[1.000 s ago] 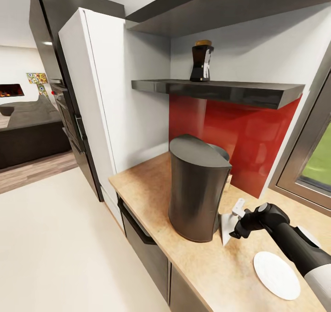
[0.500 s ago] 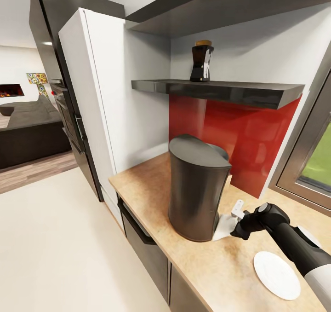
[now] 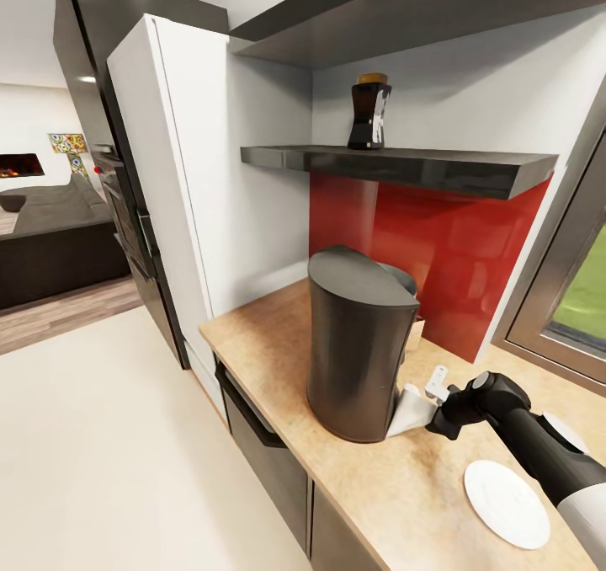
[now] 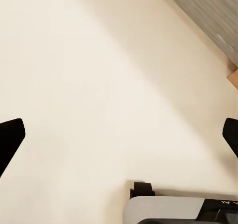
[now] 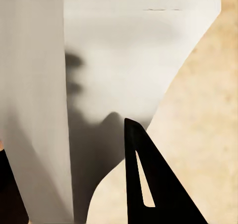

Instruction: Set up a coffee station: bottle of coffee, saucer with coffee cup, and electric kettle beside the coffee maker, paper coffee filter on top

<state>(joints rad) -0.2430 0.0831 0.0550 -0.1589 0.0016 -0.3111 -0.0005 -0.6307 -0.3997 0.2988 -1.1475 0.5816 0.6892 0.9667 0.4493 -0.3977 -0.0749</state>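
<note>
**Filter in hand, low beside the coffee maker**

Nearest, at the counter's front edge: white saucer [image 3: 507, 504] lying flat on the countertop [image 3: 278, 360], bare, no cup on it; just beyond, right gripper [image 3: 439, 402] pinched shut on the paper coffee filter [image 3: 410, 409], dark fingertips [image 5: 148, 184] closed across the sheet in the right wrist view; filter held down at counter level, touching or nearly touching the base of the coffee maker [image 3: 358, 344], well below its top.

Step in hand, by judgement: filter onto the coffee maker; next move calls for a lift clear of the tall dark body, then a carry over the sloped lid and a release there, without nudging the machine.

Filter's long axis roughly along the counter, narrow end at the gripper, broad end fanning toward the machine; exact tilt hard to tell.

Farther back, bottle of coffee [image 3: 369, 114] upright on the kitchen shelf [image 3: 404, 165], not yet moved.

Left gripper [image 4: 119, 135] spread wide, holding nothing, pale floor beneath.
</note>
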